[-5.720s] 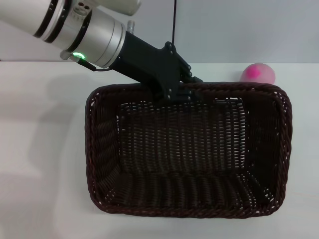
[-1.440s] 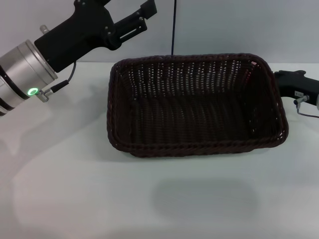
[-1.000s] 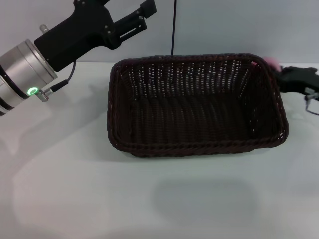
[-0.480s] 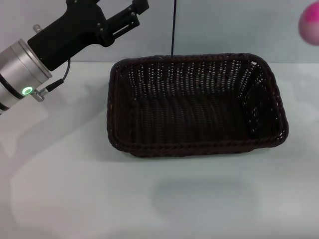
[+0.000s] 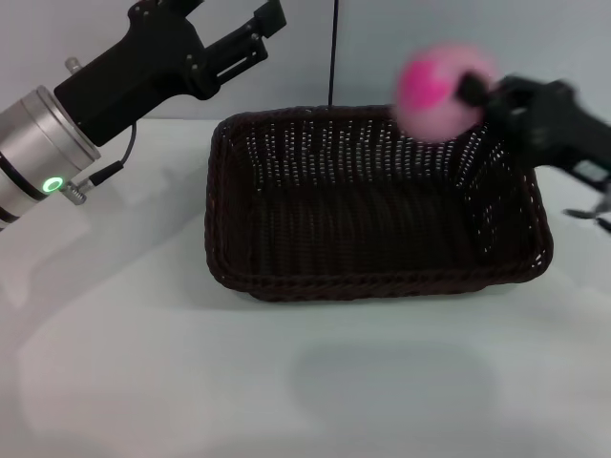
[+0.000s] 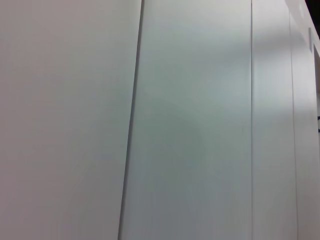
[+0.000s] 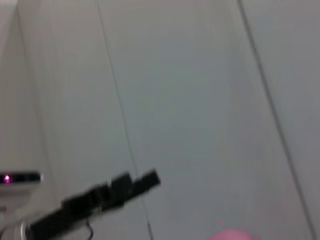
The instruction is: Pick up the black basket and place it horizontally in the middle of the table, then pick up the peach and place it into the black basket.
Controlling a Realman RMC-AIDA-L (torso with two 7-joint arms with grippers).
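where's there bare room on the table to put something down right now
Bare table lies in front of the black basket and to its left, under the raised left pincer. Crowded at the basket's far right corner: the right pincer holds the peach above the rim.

Left arm: our silver-and-black left gripper (image 5: 256, 27) hangs raised at far left, jaws parted, holding nothing.
Right arm: our black right gripper (image 5: 474, 91) reaches in from the right, blurred, jaws clamped on the pale-pink rounded peach (image 5: 434, 90).
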